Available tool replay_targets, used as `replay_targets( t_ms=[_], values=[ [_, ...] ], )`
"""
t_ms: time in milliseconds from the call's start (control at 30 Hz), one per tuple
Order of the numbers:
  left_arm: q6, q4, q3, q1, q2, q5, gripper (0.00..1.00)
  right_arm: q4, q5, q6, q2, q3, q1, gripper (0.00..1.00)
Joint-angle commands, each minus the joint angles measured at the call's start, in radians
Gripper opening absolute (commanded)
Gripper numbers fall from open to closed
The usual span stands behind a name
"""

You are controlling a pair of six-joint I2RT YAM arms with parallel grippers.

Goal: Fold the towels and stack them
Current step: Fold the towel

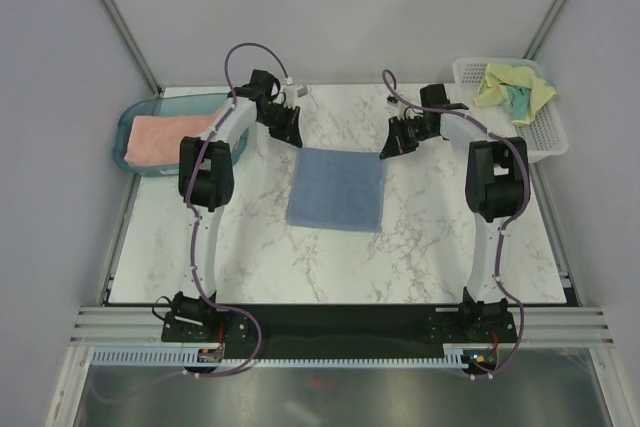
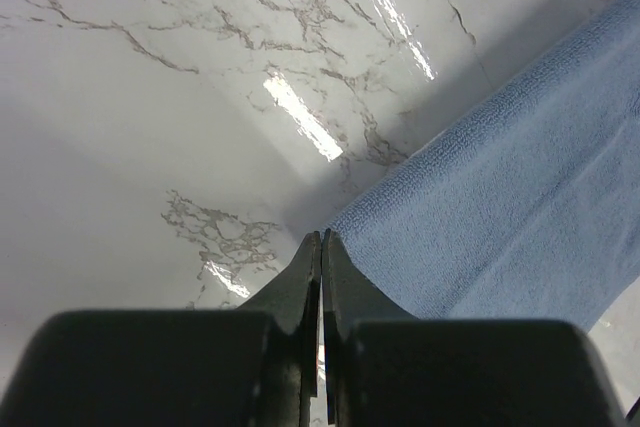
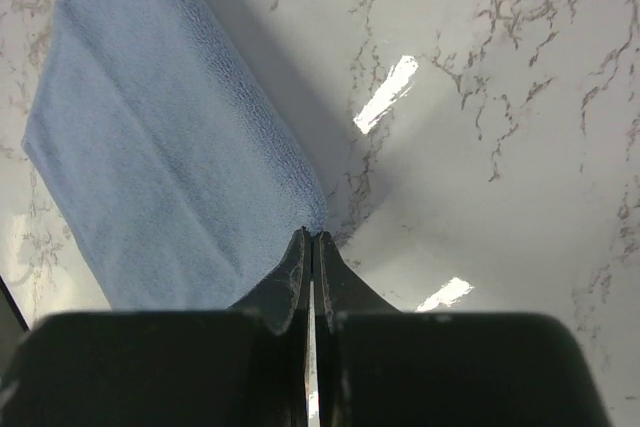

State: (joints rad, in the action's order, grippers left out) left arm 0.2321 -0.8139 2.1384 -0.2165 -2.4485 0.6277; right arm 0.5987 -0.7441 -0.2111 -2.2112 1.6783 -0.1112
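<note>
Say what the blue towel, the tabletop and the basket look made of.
By look: blue towel, soft terry-like cloth, matte, looped nap in wrist views; tabletop, glossy marble-look surface, grey veins and sharp light glints, stone or laminate, cannot tell; basket, white, likely plastic, perforated mesh walls.

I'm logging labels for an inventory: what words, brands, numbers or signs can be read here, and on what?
No readable text in any view.
On the blue towel, pink towel and yellow towel: no tag or print shows.
On the arm bases: any marking is too small to read.
</note>
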Motion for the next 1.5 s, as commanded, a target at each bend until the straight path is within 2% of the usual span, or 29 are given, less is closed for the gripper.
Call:
replay_targets(
  t_ms=[0, 200, 467, 800, 1133, 1467],
  values=[
    [-0.025, 0.002, 0.008, 0.000, 0.072, -0.026, 0.02, -0.068, 0.015, -0.002, 0.113, -0.047, -0.024, 0.00],
    [-0.039, 0.019, -0.044, 0.000, 0.135, -0.029, 0.02, -0.134, 0.057, 0.009, 0.228, -0.159, -0.045, 0.00],
    [-0.054, 0.108, -0.256, -0.001, 0.301, -0.031, 0.02, -0.183, 0.091, 0.016, 0.307, -0.245, -0.064, 0.00],
    [-0.086, 0.189, -0.477, -0.004, 0.465, -0.026, 0.02, -0.260, 0.111, 0.009, 0.487, -0.408, -0.070, 0.00],
    [-0.119, 0.257, -0.661, -0.017, 0.606, -0.049, 0.02, -0.303, 0.109, 0.035, 0.574, -0.525, -0.105, 0.00],
    [-0.128, 0.279, -0.811, -0.046, 0.698, -0.118, 0.02, -0.323, 0.183, 0.068, 0.654, -0.644, -0.148, 0.00]
  ],
)
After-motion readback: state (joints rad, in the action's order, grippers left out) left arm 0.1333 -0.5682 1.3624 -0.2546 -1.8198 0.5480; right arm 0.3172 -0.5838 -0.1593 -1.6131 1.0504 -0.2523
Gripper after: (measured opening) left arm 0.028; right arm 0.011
